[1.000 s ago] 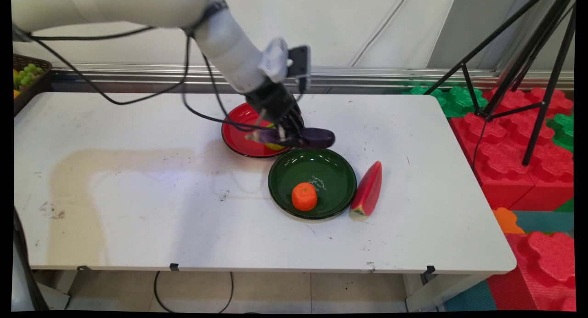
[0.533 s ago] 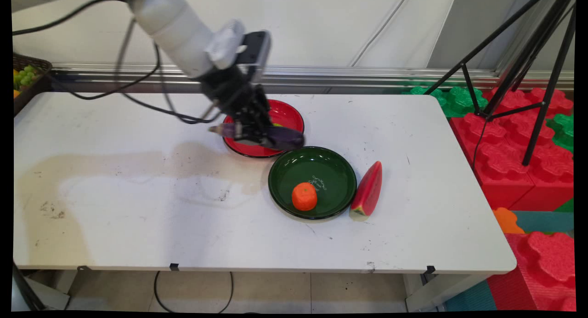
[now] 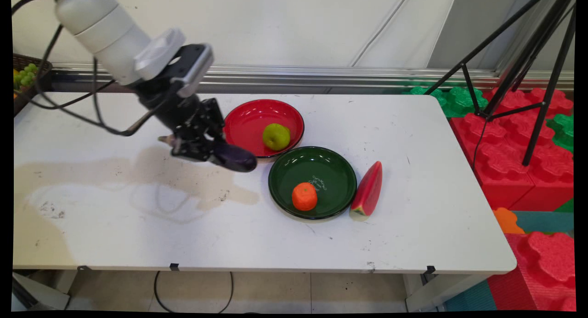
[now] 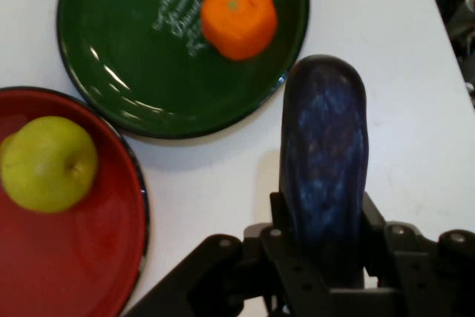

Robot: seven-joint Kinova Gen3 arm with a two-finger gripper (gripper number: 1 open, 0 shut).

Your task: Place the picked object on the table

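pincer [image 3: 202, 148] grips eggplant [image 3: 232, 156] abv table [image 3: 138, 226]

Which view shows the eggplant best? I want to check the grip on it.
The hand view: the eggplant is at the lower right, clamped between the gripper fingers. The main view shows its dark rounded end jutting out near the red plate and its stem end on the other side, the middle hidden by the gripper.

Two plates [image 3: 239, 125] [image 3: 340, 171] (red, green), one eggplant [image 3: 232, 156], apple [image 3: 276, 136], orange [image 3: 304, 196], watermelon slice [image 3: 367, 190]
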